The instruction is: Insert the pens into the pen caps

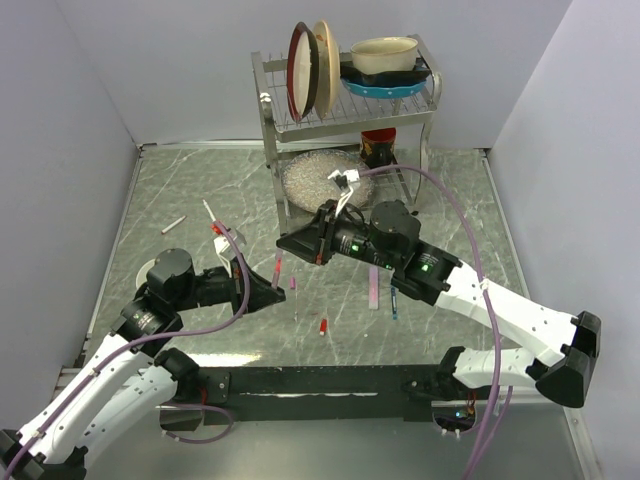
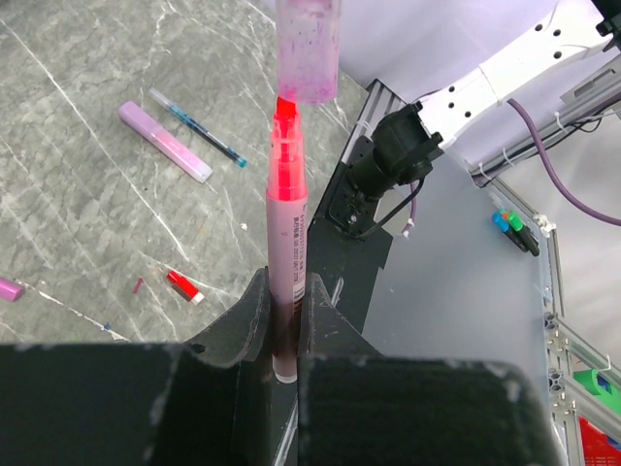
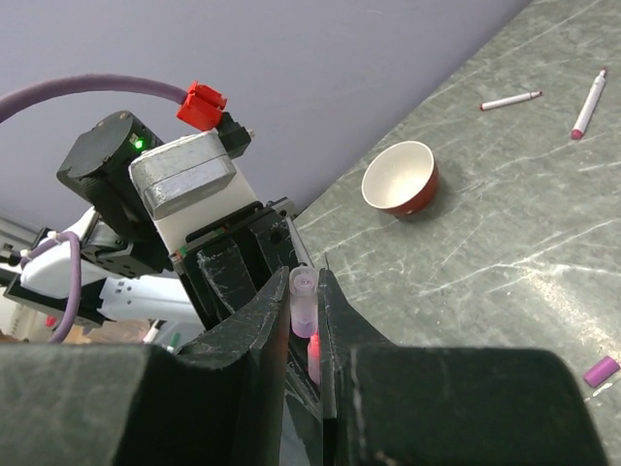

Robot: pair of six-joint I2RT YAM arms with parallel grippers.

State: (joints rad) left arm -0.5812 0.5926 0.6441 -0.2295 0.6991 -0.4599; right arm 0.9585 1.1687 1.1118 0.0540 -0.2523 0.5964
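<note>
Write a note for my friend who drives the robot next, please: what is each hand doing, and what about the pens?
Left hand: shut on the reddish-pink pen, tip up.
Right hand: shut on the pink cap, its mouth meeting the pen's tip.
On the table: pale pink pen, dark blue pen, red cap, magenta cap, two white pens.
Done: pen and cap lined up.
Left: push this cap on, then likely the loose pens.

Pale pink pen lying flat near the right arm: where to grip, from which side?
Probably mid-barrel, from straight above, fingers closing across its width. The pale pink pen lies flat on the table; the dark blue pen lies close beside, so keep the fingers narrow.
</note>
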